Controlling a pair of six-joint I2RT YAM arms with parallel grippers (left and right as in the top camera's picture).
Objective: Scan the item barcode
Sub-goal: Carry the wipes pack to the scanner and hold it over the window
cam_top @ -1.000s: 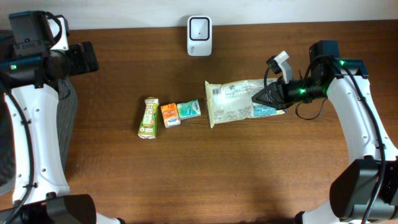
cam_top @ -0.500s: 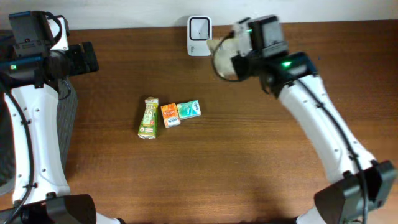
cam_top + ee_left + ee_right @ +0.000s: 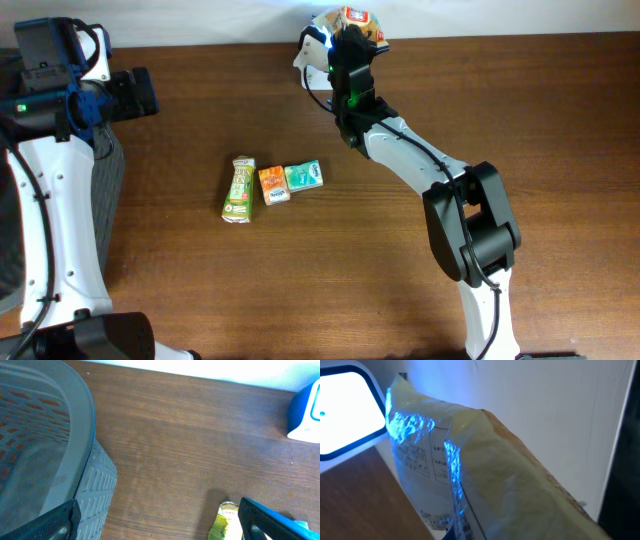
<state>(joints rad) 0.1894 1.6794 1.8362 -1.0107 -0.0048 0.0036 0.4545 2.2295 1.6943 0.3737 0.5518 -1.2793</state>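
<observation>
The item, a pale plastic bag [image 3: 356,20] with printed labels, is held up at the table's back edge, my right gripper [image 3: 347,48] shut on it. In the right wrist view the bag [image 3: 490,470] fills the frame, streaked with blue light, right beside the glowing white scanner [image 3: 340,410]. From overhead the scanner [image 3: 303,58] is mostly hidden behind the arm. My left gripper [image 3: 133,92] hangs open at the far left with nothing between its fingers [image 3: 270,521], far from the bag.
A green carton [image 3: 238,188], an orange box [image 3: 273,185] and a teal box [image 3: 304,177] lie in a row left of centre. A grey basket [image 3: 75,420] stands at the left edge, under my left arm.
My right arm has swung the bag from the table's right side up to the scanner at the back. Blue light now falls on the bag. The left arm has not moved.
</observation>
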